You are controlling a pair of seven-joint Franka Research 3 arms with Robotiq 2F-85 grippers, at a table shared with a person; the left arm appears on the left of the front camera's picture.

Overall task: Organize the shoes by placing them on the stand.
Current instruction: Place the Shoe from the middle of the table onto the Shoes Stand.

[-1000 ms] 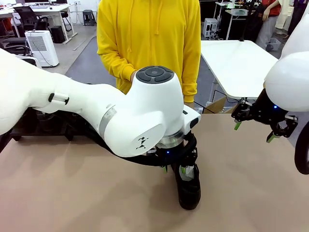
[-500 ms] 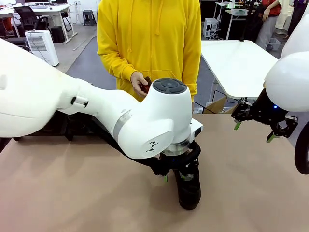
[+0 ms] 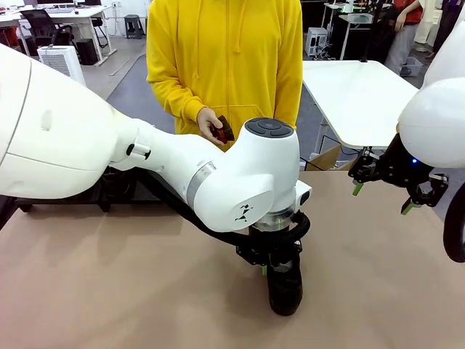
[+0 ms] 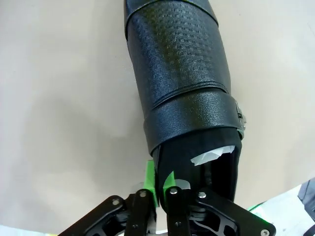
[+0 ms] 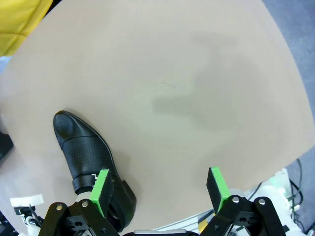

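Left gripper [image 4: 157,189]: jaws drawn narrow, green pads pinching the thin leather collar at the heel opening of the black glossy dress shoe with perforated vamp and buckled strap [image 4: 182,73]. One pad sits inside by the white crumpled paper stuffing [image 4: 211,156], the other outside.

Shoe rests flat on the tan tabletop [image 3: 109,291], toe pointing to 6 o'clock in the front view. Low matte-black stand [image 3: 87,190] lies at about 10 o'clock from the shoe, mostly hidden behind the left arm.

Right gripper [image 5: 160,189]: jaws wide, empty, hovering above the table at 3 o'clock.

Risks, as judged:
- Grip takes only a thin rim; on lifting, the heavy toe may swing down and the collar slip out.
- Paper may pull loose.
- The person's hand [image 3: 211,125] with a small reddish-brown brush [image 3: 224,131] stands near the path to the stand.
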